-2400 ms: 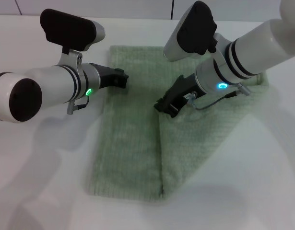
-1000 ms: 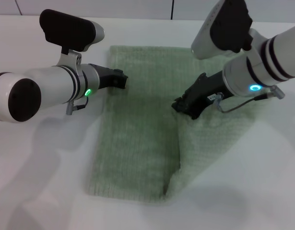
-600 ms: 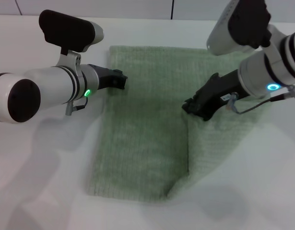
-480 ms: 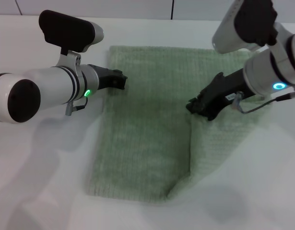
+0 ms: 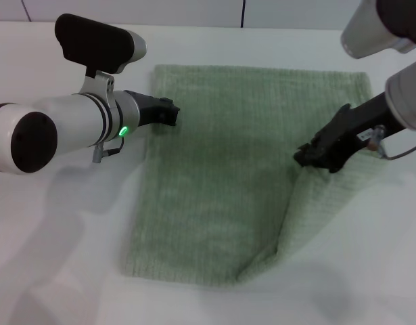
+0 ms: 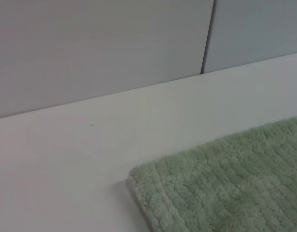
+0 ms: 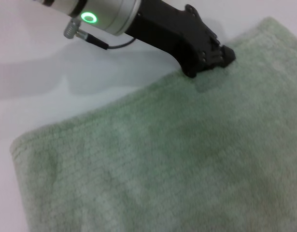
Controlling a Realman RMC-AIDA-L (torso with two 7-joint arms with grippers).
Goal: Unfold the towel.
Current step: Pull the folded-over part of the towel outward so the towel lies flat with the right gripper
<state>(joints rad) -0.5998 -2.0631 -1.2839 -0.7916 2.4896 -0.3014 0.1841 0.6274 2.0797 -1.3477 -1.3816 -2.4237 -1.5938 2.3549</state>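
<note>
Right jaws: closed on a raised fold of the towel (image 5: 221, 183), pinching the cloth at the fold's far end.
Right gripper (image 5: 314, 156): low over the right part of the towel, black fingers pointing toward the middle; silver wrist and white arm running off toward the upper right.
Left jaws: together; tips pressed down on the cloth near the far left corner.
Left gripper (image 5: 172, 114): at the left edge of the towel, touching it; also seen in the right wrist view (image 7: 220, 54) with its tip on the cloth; green light on the silver wrist.
Towel: spread on the white table (image 5: 65, 237), mostly flat in one layer across left and middle; far edge straight and parallel to the wall.
Fold: diagonal ridge from the right gripper down to the near edge, a lifted flap lying to its right.
Corner: rounded far left corner (image 6: 138, 176) flat on the table in the left wrist view.
Wall (image 6: 100, 43): grey panels behind the table.
</note>
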